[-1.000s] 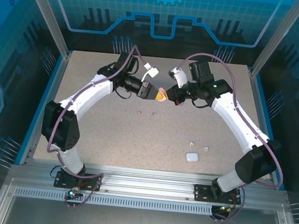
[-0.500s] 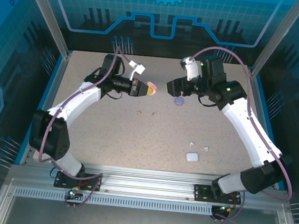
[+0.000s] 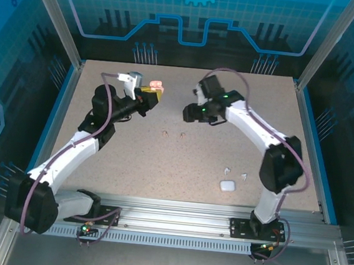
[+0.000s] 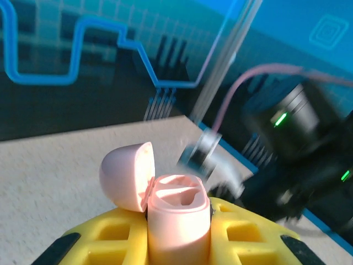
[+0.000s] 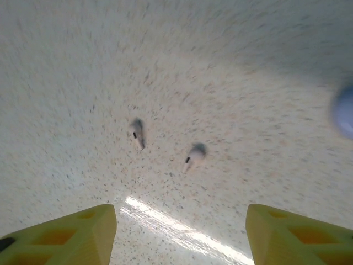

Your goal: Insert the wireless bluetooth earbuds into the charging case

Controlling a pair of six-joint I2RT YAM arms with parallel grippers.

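Speckled table [image 3: 130, 159] with pink earbuds [image 3: 165, 133], white earbuds [image 3: 226, 170], white case [image 3: 227, 185]

free: bare table [image 5: 83, 72] around two earbuds [image 5: 138, 131] | obstacle: purple case [image 5: 345, 112] at right

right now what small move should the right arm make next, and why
Probably lower the open right pincer onto the nearer earbud and close. Two earbuds lie loose on the table just ahead of its fingers, and the left pincer holds the pink case with its lid open.
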